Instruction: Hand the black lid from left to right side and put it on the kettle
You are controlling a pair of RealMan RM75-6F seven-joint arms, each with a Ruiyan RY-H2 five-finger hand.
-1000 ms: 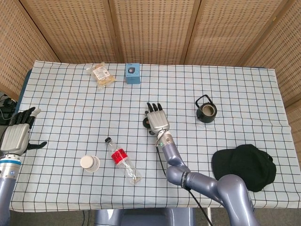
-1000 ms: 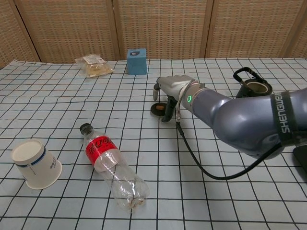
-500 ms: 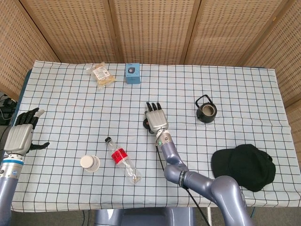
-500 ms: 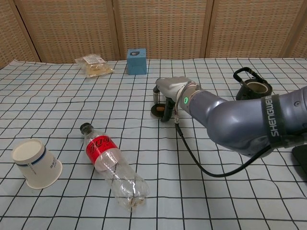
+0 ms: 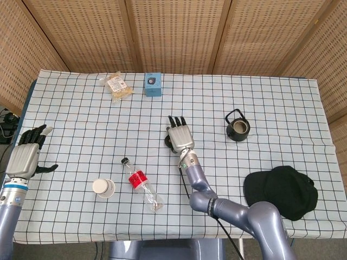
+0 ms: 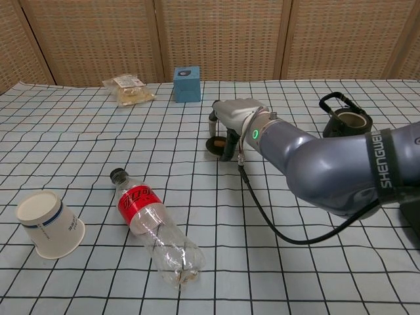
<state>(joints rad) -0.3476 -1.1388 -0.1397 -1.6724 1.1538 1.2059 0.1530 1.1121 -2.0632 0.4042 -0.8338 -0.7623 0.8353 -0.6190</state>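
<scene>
Where the checked bench reaches its middle, small round black lid sits tilted, pinched under right hand, fingers curled down onto it. Black iron kettle, uncovered, stands well apart to the right. Left hand hovers at the bench's left edge, fingers spread, holding nothing.

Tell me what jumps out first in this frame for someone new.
The right hand at table centre, its fingers gripping the black lid tilted just above the cloth. Next, the open kettle off to the right, still lidless. The left hand hangs open at the far left edge.
</scene>
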